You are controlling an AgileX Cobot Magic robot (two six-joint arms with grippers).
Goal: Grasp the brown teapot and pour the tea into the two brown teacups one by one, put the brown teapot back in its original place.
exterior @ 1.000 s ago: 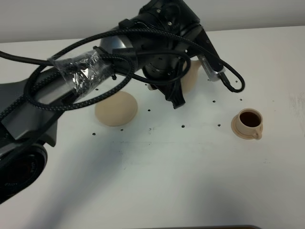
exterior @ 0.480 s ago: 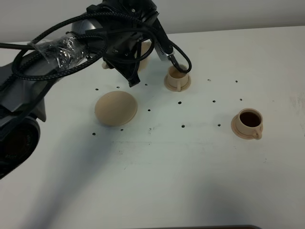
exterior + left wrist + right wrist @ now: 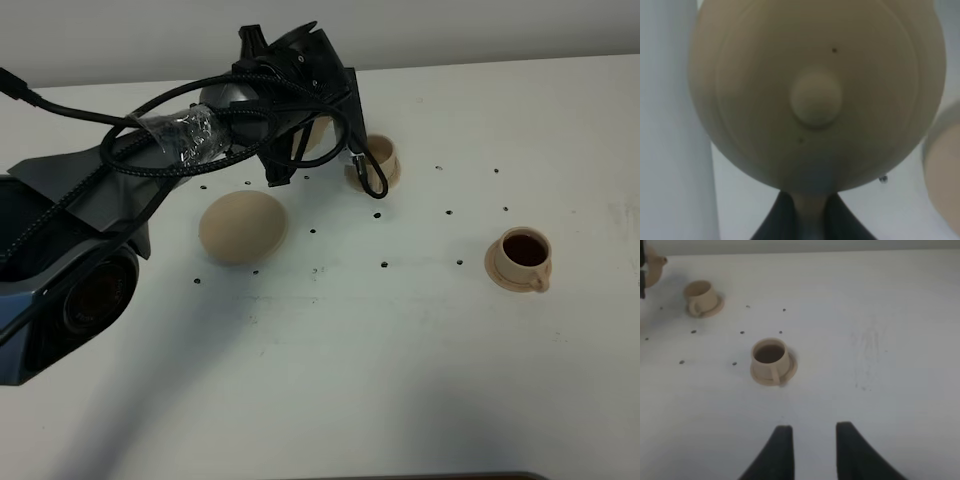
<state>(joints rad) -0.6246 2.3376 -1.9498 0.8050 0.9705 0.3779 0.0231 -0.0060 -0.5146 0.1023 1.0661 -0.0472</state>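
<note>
The brown teapot point(image 3: 816, 102) fills the left wrist view from above, knobbed lid up. My left gripper point(image 3: 807, 220) is shut on its handle. In the high view the teapot point(image 3: 320, 132) is mostly hidden behind the left gripper point(image 3: 300, 140) at the back of the table. One brown teacup point(image 3: 378, 158) on its saucer stands just right of it, and no dark liquid shows inside. The other teacup point(image 3: 522, 256) at the right holds dark tea. My right gripper point(image 3: 812, 450) is open and empty, well away from the filled cup point(image 3: 771, 359). The far cup point(image 3: 701, 297) and the teapot spout point(image 3: 652, 267) show beyond.
A flat round tan saucer point(image 3: 243, 227) lies on the white table point(image 3: 380, 360), left of centre, below the left arm. The left arm and its cables point(image 3: 150, 160) stretch from the left edge to the back middle. Small dark specks dot the table.
The left arm has carried the teapot left, away from over the far teacup, which is now uncovered. It then shifted slightly back to the right. The cups and saucer have not moved.
</note>
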